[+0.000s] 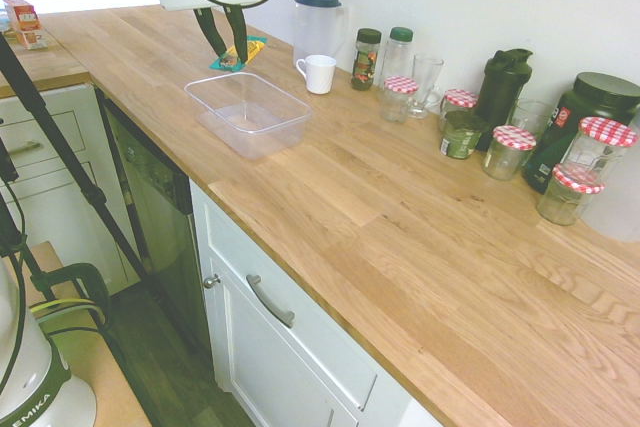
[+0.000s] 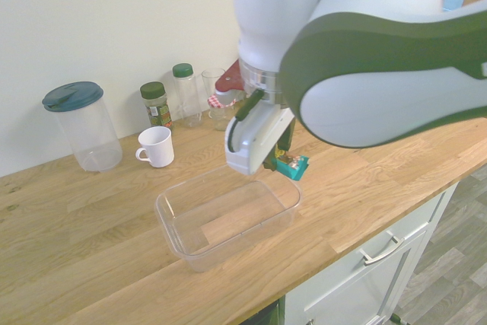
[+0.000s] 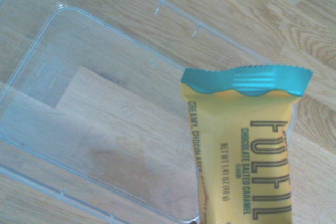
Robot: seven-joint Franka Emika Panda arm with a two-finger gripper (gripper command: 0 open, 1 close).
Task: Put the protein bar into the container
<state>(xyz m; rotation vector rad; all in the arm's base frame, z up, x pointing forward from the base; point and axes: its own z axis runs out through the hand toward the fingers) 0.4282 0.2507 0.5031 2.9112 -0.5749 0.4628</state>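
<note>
My gripper hangs above the far end of the container, shut on the protein bar. The bar has a teal and yellow wrapper and is lifted off the counter, sticking out past the dark fingers. From the other side the protein bar shows just beyond the container's right rim, below my gripper. In the wrist view the protein bar overlaps one end of the clear, empty container. The tub sits flat on the wooden counter.
A white mug and a clear pitcher with a dark blue lid stand behind the container. Spice bottles, a glass, red-checked-lid jars and a dark shaker line the wall. The counter's front edge lies close to the tub.
</note>
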